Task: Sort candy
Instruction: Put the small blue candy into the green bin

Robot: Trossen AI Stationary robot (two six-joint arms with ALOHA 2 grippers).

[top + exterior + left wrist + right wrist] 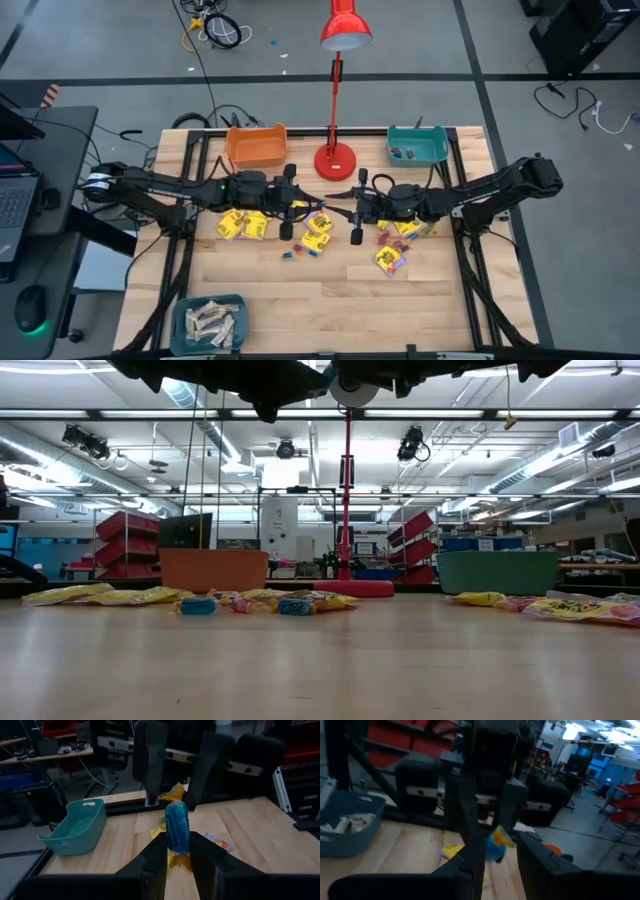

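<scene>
Near mid-frame in the high view, the left hand (177,855) pinches a blue sweet (177,826). The right hand (495,855) faces it, fingers parted around the same sweet; I cannot tell if they touch.

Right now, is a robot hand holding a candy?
Yes. The left gripper pinches a blue wrapped candy around its lower end. The right gripper flanks its top; whether it grips cannot be told.

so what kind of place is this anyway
Likely a robotics lab or workshop: the low view shows racks of red storage bins under exposed ceiling ducts, and loose cables lie on the concrete floor beside the wooden table.
</scene>
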